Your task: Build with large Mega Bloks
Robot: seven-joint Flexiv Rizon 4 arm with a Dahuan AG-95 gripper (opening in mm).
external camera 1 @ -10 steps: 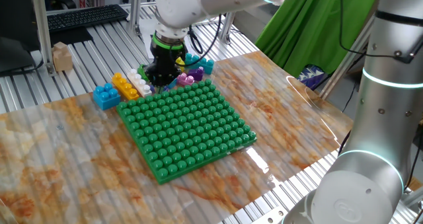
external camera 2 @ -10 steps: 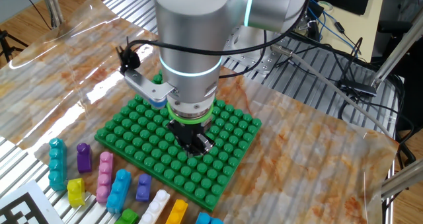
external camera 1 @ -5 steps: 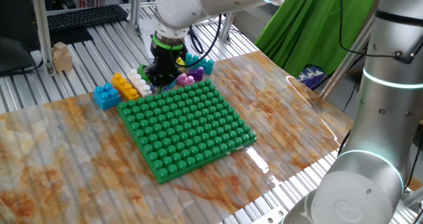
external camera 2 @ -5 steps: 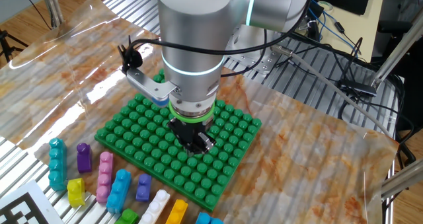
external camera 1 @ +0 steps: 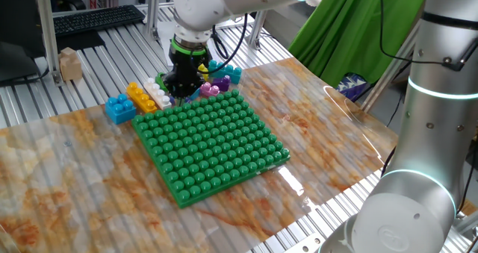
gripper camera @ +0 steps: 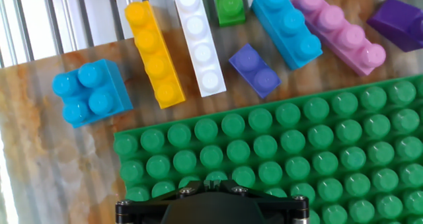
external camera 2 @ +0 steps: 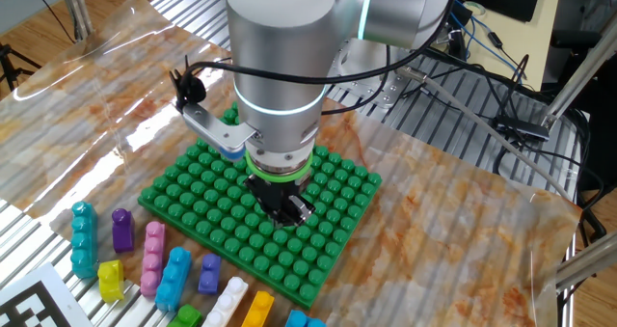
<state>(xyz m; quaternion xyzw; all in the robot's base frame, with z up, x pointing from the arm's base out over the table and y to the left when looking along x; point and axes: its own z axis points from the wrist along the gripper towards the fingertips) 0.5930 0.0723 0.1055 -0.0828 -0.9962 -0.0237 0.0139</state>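
A green studded baseplate (external camera 1: 209,145) lies on the table; it also shows in the other fixed view (external camera 2: 328,240) and the hand view (gripper camera: 297,151). Loose Mega Bloks lie in a row beyond its far edge: a blue square brick (gripper camera: 89,92), a yellow-orange brick (gripper camera: 153,52), a white brick (gripper camera: 198,42), a green brick (gripper camera: 229,2), a small purple brick (gripper camera: 255,70), a light blue brick (gripper camera: 285,24), a pink brick (gripper camera: 338,29). My gripper (external camera 2: 286,209) hangs just above the baseplate near that edge, jaws together and empty; it also shows in one fixed view (external camera 1: 179,87).
A teal brick (external camera 2: 84,238), a purple brick (external camera 2: 121,229) and a yellow brick (external camera 2: 111,279) lie at the row's end. A printed marker tag (external camera 2: 39,303) lies nearby. A small cardboard box (external camera 1: 69,63) and a keyboard (external camera 1: 97,18) sit behind. A green cloth (external camera 1: 351,29) hangs at the back.
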